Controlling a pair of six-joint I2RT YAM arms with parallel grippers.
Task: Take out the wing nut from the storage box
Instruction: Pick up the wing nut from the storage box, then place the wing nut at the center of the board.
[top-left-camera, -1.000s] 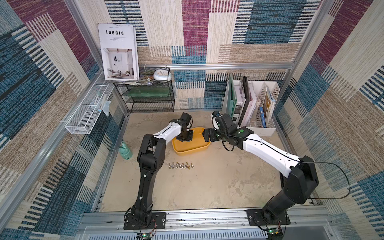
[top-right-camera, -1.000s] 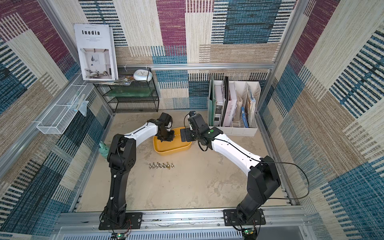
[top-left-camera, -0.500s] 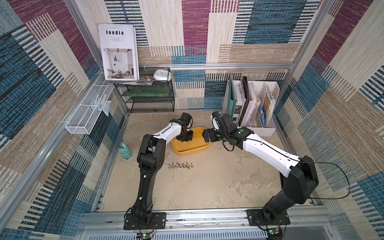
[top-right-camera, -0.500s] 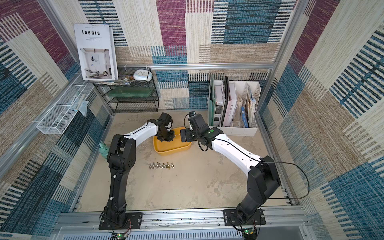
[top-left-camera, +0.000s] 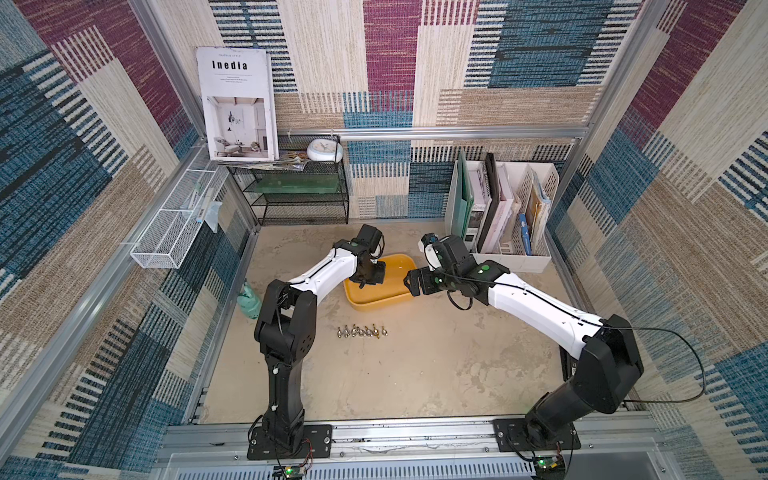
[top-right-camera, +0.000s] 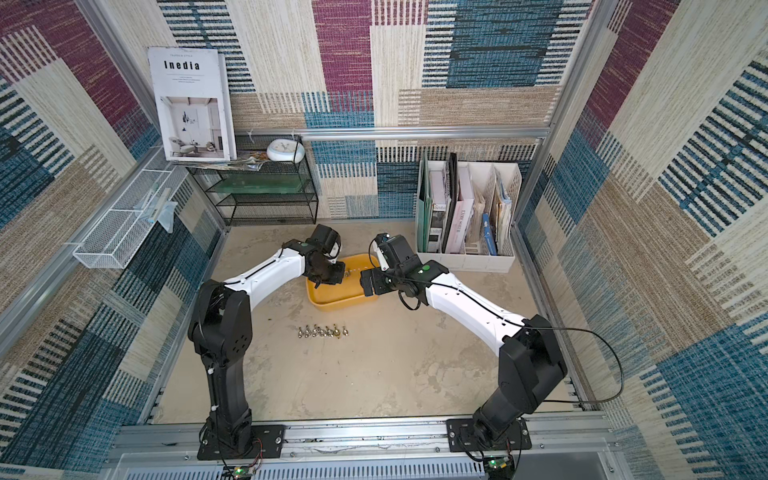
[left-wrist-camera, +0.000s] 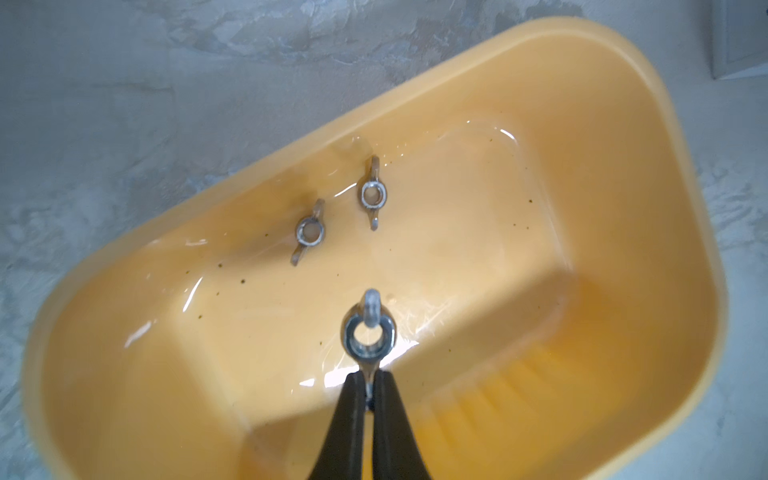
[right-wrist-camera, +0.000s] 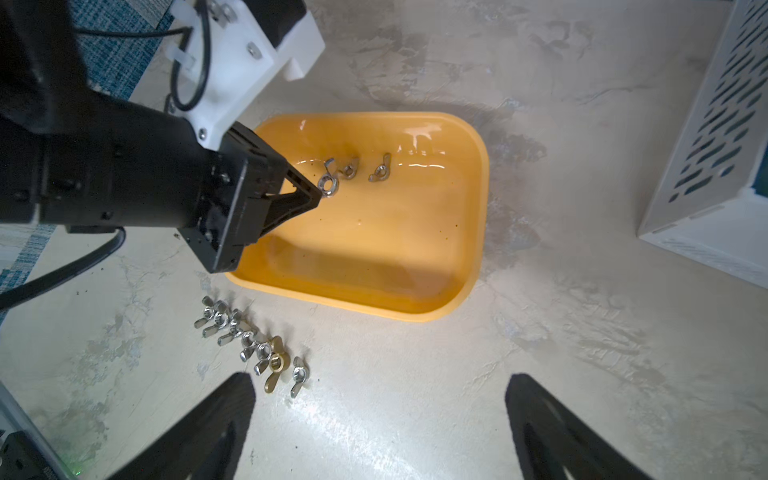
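**Got it: left gripper (left-wrist-camera: 369, 388) nips a wing nut (left-wrist-camera: 369, 336)**

The jaws are pinched tight on one wing, the nut inside the yellow storage box (left-wrist-camera: 623, 199) (two loose nuts (left-wrist-camera: 309, 232) lie on its floor). The right gripper (right-wrist-camera: 380, 386) hangs spread wide beside the box. A row of nuts (right-wrist-camera: 249, 345) sits on the table nearby.

The left arm (top-left-camera: 316, 278) stretched from its base toward one o'clock with its wrist bent down. The left gripper (left-wrist-camera: 369, 388) was pinched shut on a wing nut (left-wrist-camera: 369, 332). The right arm (top-left-camera: 536, 307) reached toward eleven o'clock, and the right gripper (right-wrist-camera: 378, 380) tilted downward, jaws spread wide and empty.
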